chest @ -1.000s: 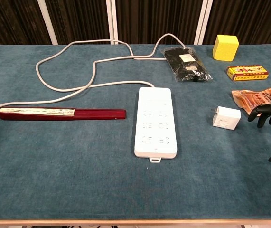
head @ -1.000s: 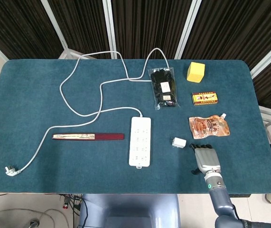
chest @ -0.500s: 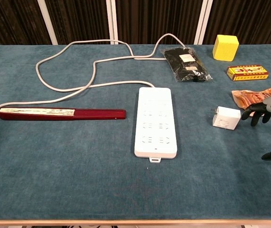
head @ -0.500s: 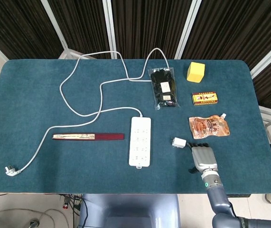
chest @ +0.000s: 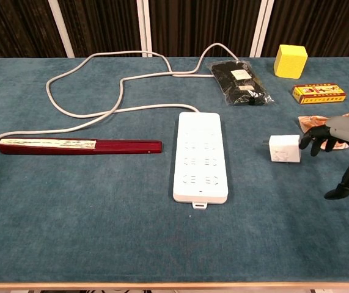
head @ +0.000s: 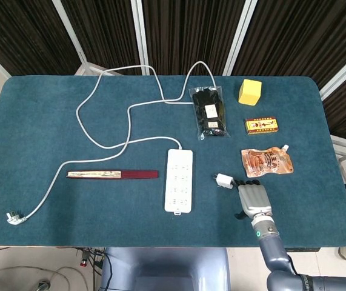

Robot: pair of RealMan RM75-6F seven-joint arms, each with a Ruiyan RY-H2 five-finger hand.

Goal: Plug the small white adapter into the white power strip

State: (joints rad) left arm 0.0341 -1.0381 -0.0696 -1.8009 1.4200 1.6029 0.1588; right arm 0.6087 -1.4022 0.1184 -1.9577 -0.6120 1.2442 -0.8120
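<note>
Head view: right hand (head: 252,198) near desk's front edge, right of centre, palm down, fingertips (head: 243,182) pointing toward far edge, just beside small white adapter (head: 224,180). White power strip (head: 179,180) left of adapter, apart.

Chest view: right hand (chest: 339,139) low over desk, fingers spread, curled down, holding nothing; fingertips (chest: 304,141) at adapter (chest: 283,148); contact unclear. Thumb hangs toward front edge.

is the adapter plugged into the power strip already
No, the small white adapter lies on the table, apart from the white power strip, with the right hand at its right side.
</note>
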